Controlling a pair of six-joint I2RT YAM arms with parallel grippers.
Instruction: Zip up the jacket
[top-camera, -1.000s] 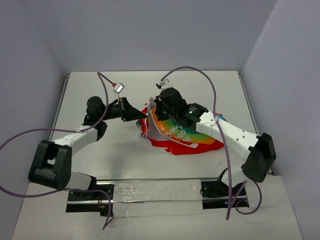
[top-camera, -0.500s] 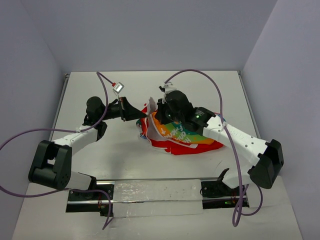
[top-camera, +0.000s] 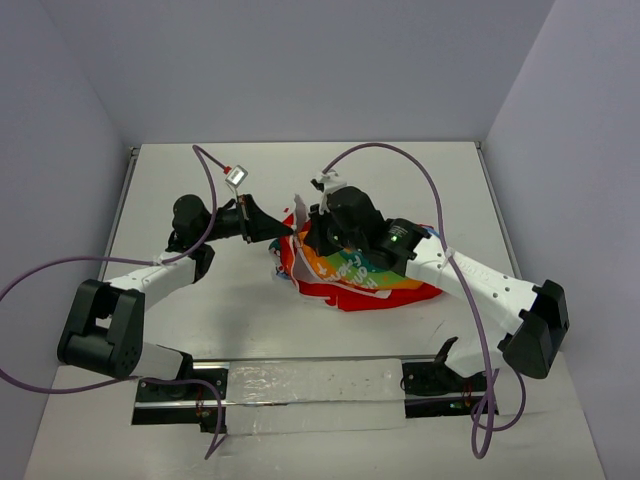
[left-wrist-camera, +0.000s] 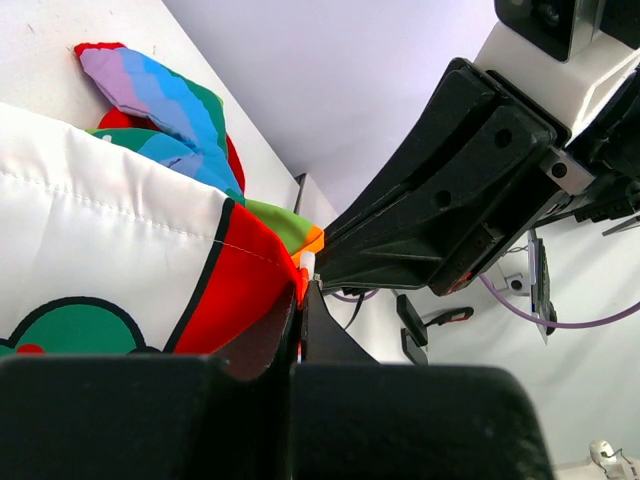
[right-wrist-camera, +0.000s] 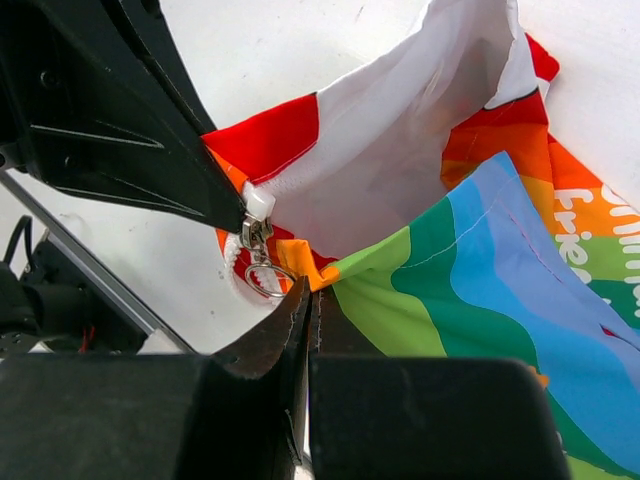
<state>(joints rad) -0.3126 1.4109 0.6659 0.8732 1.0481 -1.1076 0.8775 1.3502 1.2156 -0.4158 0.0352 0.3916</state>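
Observation:
The jacket (top-camera: 360, 272) lies crumpled mid-table, red with rainbow panels and white lining. My left gripper (top-camera: 287, 232) is shut on its left edge; in the left wrist view (left-wrist-camera: 301, 286) red fabric (left-wrist-camera: 245, 285) sits between the jaws. My right gripper (top-camera: 309, 238) is right beside it, shut on an orange-green fold of the jacket (right-wrist-camera: 345, 268) in the right wrist view (right-wrist-camera: 312, 288). A metal zipper slider (right-wrist-camera: 254, 234) with a ring pull (right-wrist-camera: 268, 281) hangs just left of my right fingertips, under the left gripper's fingers (right-wrist-camera: 150, 140).
The grey walls (top-camera: 300, 70) enclose the white table (top-camera: 230, 300) on three sides. Purple cables (top-camera: 400, 150) arch over both arms. A small tag (top-camera: 237, 176) sits on the left arm's cable. A taped strip (top-camera: 310, 385) runs along the near edge.
My right arm's elbow swung out to the right and its gripper shifted slightly toward the near edge. The left arm held still on the jacket edge.

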